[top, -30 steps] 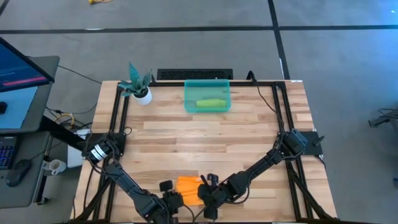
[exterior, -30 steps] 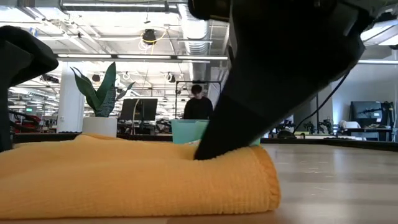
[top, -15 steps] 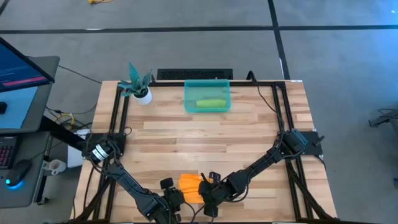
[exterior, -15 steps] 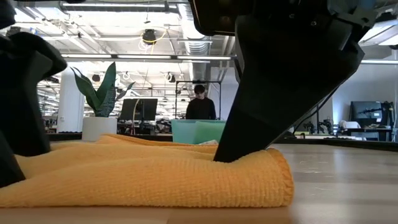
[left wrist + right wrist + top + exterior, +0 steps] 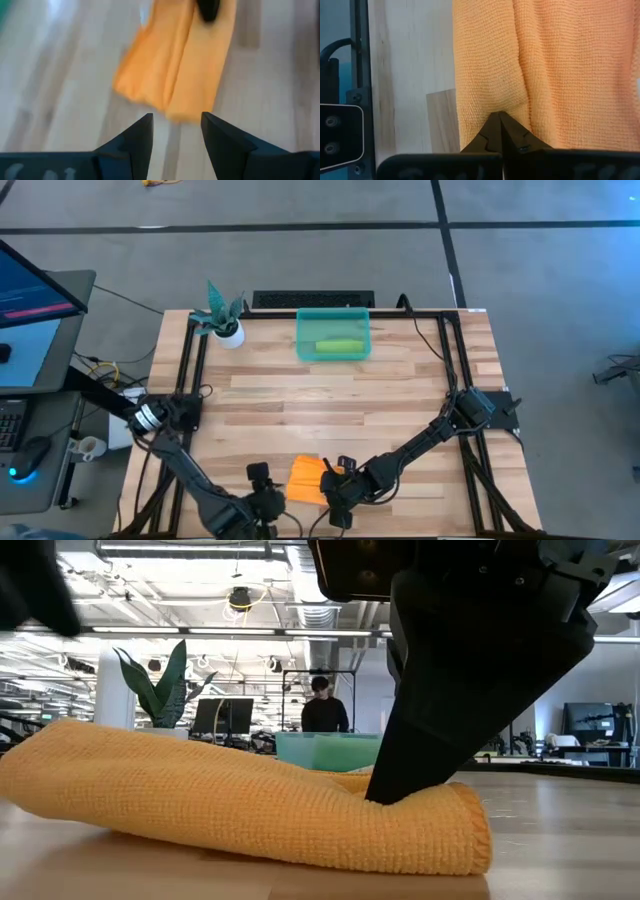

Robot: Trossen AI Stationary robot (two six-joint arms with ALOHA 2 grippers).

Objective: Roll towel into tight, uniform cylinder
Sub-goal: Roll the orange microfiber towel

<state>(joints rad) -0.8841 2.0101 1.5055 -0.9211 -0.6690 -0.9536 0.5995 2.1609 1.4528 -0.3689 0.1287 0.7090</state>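
The orange towel (image 5: 305, 480) lies folded or loosely rolled near the table's front edge, seen close up in the low view (image 5: 230, 805). My right gripper (image 5: 329, 483) is shut, with its tips down on the towel's right end (image 5: 400, 790). My left gripper (image 5: 264, 486) hangs open above the table, just left of the towel and clear of it. In its wrist view (image 5: 176, 127) the towel (image 5: 175, 65) lies ahead of the fingers. My right gripper presses its shut fingertips (image 5: 492, 131) into the towel's upper layer near the right end (image 5: 492, 102). It comes slanting down from the table's right. The cloth is dented into a crease around the tips. The towel rests on the table under them.
A teal bin (image 5: 333, 335) holding a green thing stands at the back middle, and a potted plant (image 5: 222, 320) at the back left. Black frame rails (image 5: 192, 370) run along both sides. A person (image 5: 322, 712) shows far off in the room.
My left gripper has come off the towel's left end and risen almost straight up. The towel's left end now stands higher and bulkier, and the towel looks narrower from above. Its right end has stayed under my right gripper.
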